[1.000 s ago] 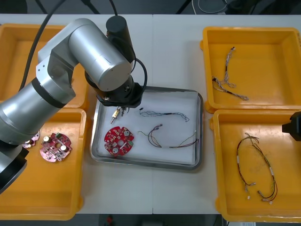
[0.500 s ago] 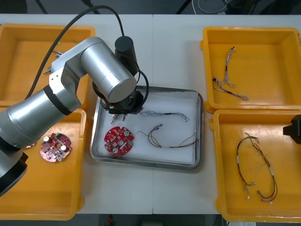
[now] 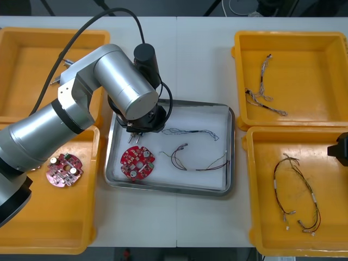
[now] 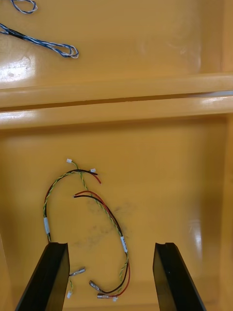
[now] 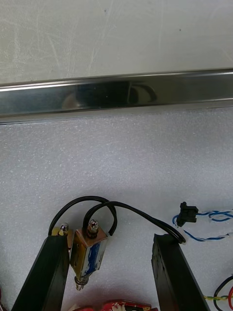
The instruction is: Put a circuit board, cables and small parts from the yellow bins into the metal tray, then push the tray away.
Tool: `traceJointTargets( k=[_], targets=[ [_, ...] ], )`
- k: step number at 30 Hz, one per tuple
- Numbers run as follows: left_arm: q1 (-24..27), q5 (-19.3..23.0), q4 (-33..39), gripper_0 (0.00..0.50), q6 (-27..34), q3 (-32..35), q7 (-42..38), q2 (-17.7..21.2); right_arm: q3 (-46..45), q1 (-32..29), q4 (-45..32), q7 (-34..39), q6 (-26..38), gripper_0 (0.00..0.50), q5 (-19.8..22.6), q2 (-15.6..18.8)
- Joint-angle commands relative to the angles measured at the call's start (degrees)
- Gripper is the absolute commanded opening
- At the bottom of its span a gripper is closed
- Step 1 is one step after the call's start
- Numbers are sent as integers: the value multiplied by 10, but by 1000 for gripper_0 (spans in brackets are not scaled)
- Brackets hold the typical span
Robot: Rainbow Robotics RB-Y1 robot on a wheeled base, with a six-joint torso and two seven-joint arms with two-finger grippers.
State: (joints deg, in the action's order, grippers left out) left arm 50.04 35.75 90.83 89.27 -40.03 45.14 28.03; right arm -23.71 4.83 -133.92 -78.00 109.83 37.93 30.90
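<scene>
My left gripper (image 3: 137, 132) hangs low over the far-left part of the metal tray (image 3: 231, 152), open. In the left wrist view a small metal part (image 5: 90, 250) with a looped black wire (image 5: 111, 209) lies on the tray's white lining between the spread fingers (image 5: 109, 238), close beside one finger (image 5: 51, 272). A round red circuit board (image 3: 137, 161), a blue and white cable (image 3: 193, 132) and a red and yellow cable (image 3: 196, 160) lie in the tray. My right gripper (image 4: 110, 245) is open over a bin's red and yellow cable (image 4: 104, 214).
Yellow bins stand at both sides. The near left bin (image 3: 49, 217) holds red circuit boards (image 3: 64, 169). The far right bin (image 3: 288, 54) holds a blue and white cable (image 3: 261, 92); the near right bin (image 3: 326, 228) holds a red and yellow cable (image 3: 296, 190). My right arm (image 3: 340, 147) shows at the right edge.
My left gripper came down into the tray with the small metal part, then opened, leaving the part on the lining. The right arm has stayed still.
</scene>
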Motion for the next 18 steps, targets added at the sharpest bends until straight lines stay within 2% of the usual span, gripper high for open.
traceJointTargets(
  k=[1, 7, 12, 18],
  targets=[
    [26, -7, 34, 500, 29, 13, -35, -8, -9, -10, -21, 13, 2, 500, 2, 20],
    [26, -2, 90, 500, 93, 58, -31, 11, 18, -10, -22, 11, 2, 500, 14, 43],
    [25, 40, 127, 500, 137, 110, -14, 35, 47, 0, -27, 12, 2, 500, 36, 63],
    [25, 91, 154, 500, 207, 191, 47, 68, 97, 45, -28, 15, 2, 500, 75, 82]
  ],
)
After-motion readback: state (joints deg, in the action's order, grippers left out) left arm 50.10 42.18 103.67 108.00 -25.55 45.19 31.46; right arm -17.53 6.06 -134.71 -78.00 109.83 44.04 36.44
